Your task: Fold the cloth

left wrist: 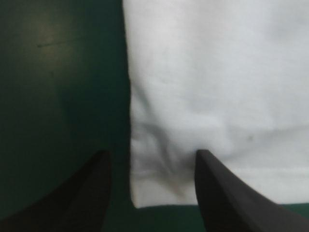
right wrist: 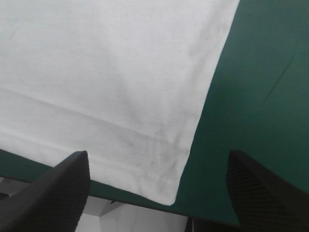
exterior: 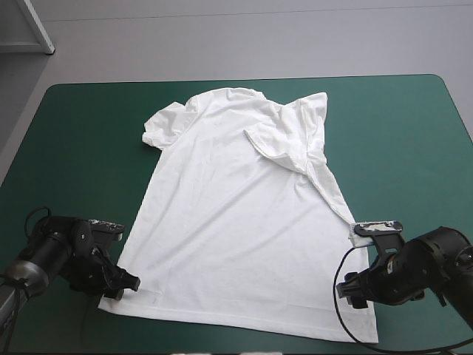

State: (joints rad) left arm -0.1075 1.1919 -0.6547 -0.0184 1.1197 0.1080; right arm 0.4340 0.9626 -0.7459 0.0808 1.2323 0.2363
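Your left gripper (left wrist: 152, 152) and right gripper (right wrist: 158, 153), both part open, each straddle a near hem corner of the flat white short-sleeved T-shirt (exterior: 236, 222), which runs lengthwise away from them.

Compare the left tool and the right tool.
The left tool is open narrowly, the right tool far wider. The left tool's outer finger sits near the T-shirt edge; the right tool's stands well off it, over the teal-green cover. Both are open, straddling a hem corner.
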